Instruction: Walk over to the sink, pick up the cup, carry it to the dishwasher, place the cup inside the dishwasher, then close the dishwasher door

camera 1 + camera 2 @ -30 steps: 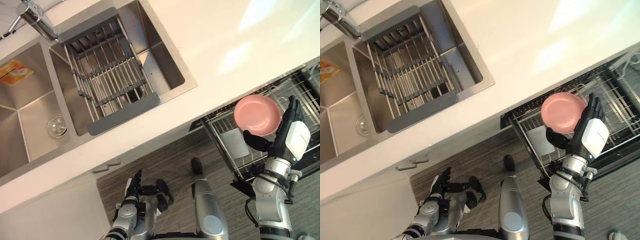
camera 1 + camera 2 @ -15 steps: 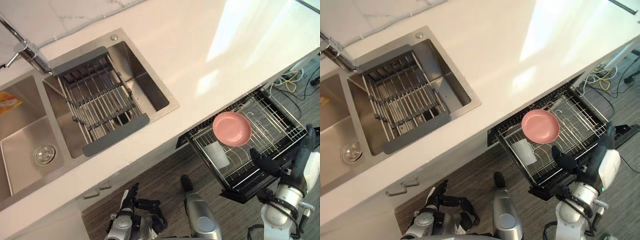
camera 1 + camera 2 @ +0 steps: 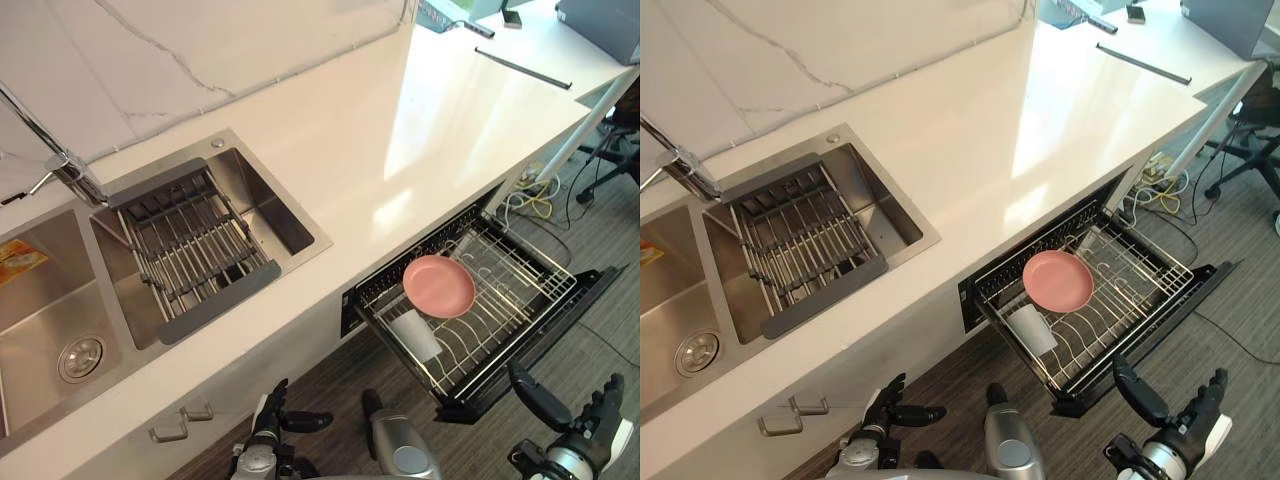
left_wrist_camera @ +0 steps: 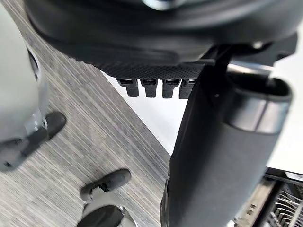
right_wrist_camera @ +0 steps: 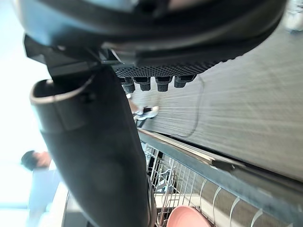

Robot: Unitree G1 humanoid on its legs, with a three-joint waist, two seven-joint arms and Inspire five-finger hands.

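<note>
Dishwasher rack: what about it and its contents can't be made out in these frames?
Cup: too small in both eye views to tell its mouth's direction.
Pink plate: cut off by the right wrist view's edge.
Dishwasher rack: mostly hidden there behind the right robot hand.

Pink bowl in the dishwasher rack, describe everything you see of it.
The pink bowl is round, shallow, plain, probably plastic, and empty. It rests open side up, slightly tilted, on the wires of the pulled-out dishwasher rack, near the edge of the countertop. A white cup lies just beside it.
</note>
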